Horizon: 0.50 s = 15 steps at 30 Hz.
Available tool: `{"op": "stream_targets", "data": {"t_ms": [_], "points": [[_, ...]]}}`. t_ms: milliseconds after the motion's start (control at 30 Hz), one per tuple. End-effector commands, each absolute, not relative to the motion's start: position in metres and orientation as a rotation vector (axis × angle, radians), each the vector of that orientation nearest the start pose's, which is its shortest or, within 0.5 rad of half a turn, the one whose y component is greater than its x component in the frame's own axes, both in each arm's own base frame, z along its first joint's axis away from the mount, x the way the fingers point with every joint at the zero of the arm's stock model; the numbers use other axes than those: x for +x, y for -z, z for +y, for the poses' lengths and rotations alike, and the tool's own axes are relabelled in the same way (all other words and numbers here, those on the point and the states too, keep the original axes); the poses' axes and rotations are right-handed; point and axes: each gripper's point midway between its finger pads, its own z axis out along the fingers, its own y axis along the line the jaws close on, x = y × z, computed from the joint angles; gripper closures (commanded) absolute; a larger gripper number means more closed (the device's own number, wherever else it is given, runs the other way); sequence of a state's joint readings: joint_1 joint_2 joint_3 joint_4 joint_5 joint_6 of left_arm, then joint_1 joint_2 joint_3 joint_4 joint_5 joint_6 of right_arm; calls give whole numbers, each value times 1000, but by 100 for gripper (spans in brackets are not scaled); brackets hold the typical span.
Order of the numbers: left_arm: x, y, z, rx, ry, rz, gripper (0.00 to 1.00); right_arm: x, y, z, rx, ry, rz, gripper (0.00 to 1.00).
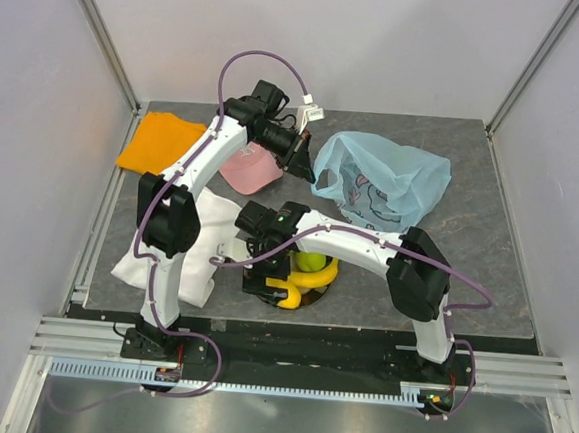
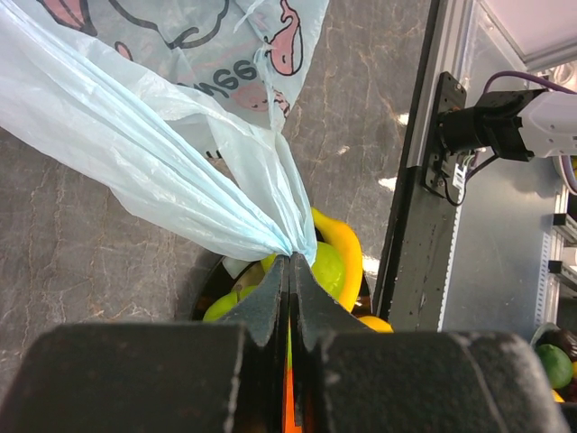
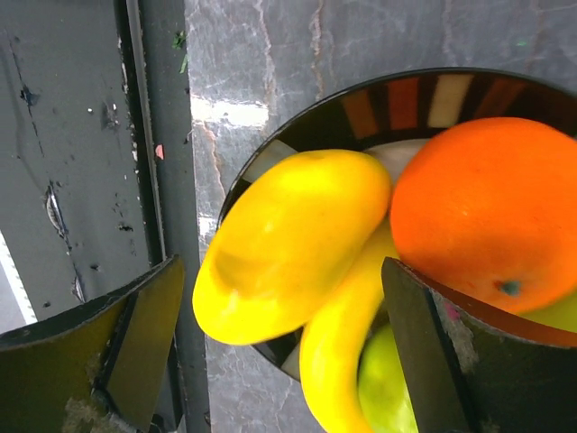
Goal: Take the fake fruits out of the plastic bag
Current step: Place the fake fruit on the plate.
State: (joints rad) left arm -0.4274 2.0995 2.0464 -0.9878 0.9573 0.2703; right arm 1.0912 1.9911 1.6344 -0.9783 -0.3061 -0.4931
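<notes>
Grey veined tabletop (image 1: pixel 487 252) inside pale panel walls. Plastic bag (image 1: pixel 383 179) toward the far right: thin, translucent, light blue, printed with pink cartoon animals, crumpled and slack on the surface. One gathered part stretched into a taut twisted rope running to the left gripper (image 2: pixel 290 262), pinched flat between fully closed jaws. Rest of the bag fanning away beyond the fingertips, up and left in the left wrist view.

Fake fruits (image 1: pixel 311 263) out of the bag, piled on a dark striped plate (image 3: pixel 406 95) nearer the front edge: orange (image 3: pixel 491 212), yellow mango-like oval (image 3: pixel 288 244), banana (image 3: pixel 343 361), green fruit (image 3: pixel 388 392), all glossy and touching. Right gripper (image 3: pixel 281 271) hovering directly above the plate, jaws spread wide, holding nothing. Oval framed between the two fingers (image 3: pixel 144 343) in the right wrist view.
</notes>
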Motion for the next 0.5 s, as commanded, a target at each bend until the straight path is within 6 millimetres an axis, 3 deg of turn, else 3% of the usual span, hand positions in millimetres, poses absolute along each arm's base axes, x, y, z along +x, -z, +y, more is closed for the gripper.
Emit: {"op": "stream_targets", "data": {"t_ms": [0, 133, 233, 333, 367, 433, 467], "points": [[351, -248, -319, 1143, 1342, 2034, 98, 162, -113, 375, -2090, -499, 2008, 2], [350, -253, -320, 1143, 1358, 2019, 99, 164, -131, 365, -2100, -462, 1968, 2], [348, -251, -319, 1143, 1356, 2028, 98, 163, -143, 342, -2173, -431, 1937, 2], [346, -250, -317, 1138, 1350, 2042, 98, 170, -166, 293, -2269, -379, 1895, 2], [345, -250, -317, 1141, 1349, 2039, 98, 179, -181, 265, -2234, -353, 1923, 2], [343, -250, -315, 1139, 1350, 2045, 98, 202, -197, 238, -2180, -271, 1912, 2], [341, -250, -315, 1141, 1349, 2047, 98, 228, -211, 218, -2045, -232, 1961, 2]]}}
